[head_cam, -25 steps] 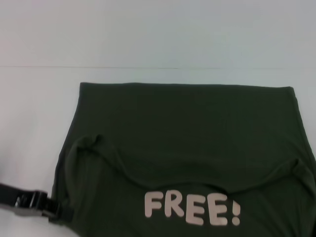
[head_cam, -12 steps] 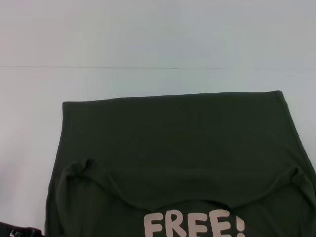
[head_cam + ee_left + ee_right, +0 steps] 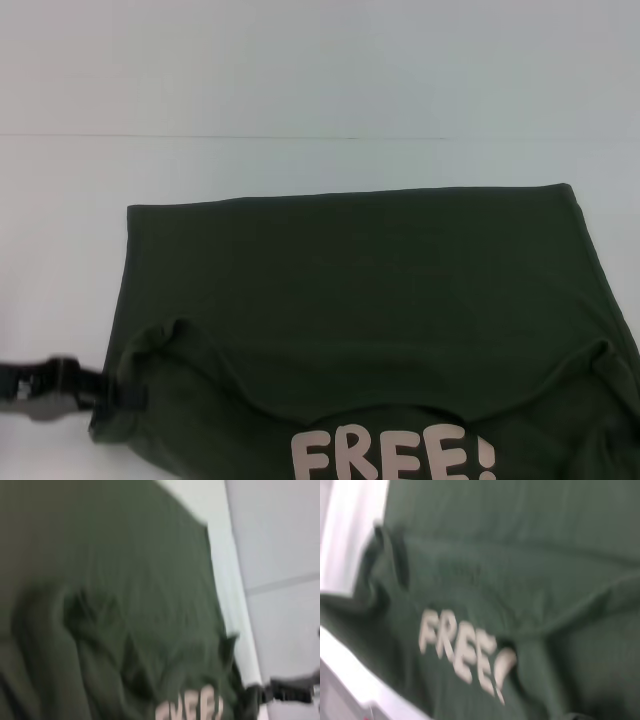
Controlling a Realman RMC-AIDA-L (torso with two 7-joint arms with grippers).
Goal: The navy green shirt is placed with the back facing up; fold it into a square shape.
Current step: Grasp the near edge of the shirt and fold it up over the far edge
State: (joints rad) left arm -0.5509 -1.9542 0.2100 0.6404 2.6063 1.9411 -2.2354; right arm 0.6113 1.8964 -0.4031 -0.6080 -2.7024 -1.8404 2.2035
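Dark olive-green cotton T-shirt point(image 3: 350, 300) lower centre on white table point(image 3: 300, 80), white "FREE!" lettering point(image 3: 392, 455) up | left gripper point(image 3: 95, 388) lower left at shirt's edge (head view only; fingers' state: cannot tell) | right gripper lower right in left wrist view.

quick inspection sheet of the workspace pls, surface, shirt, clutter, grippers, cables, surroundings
Surface: plain white table, a thin seam line running across its far part.
Job's things: dark olive-green cotton shirt with its near part held up off the table, partly folded; the near flap is turned over, showing white "FREE!" lettering; far edge straight.
Clutter: nothing seen.
Grippers: left gripper low at the shirt's near left edge, touching the cloth; the right gripper is out of the head view.
Cables: nothing seen.
Surroundings: nothing seen beyond the table.
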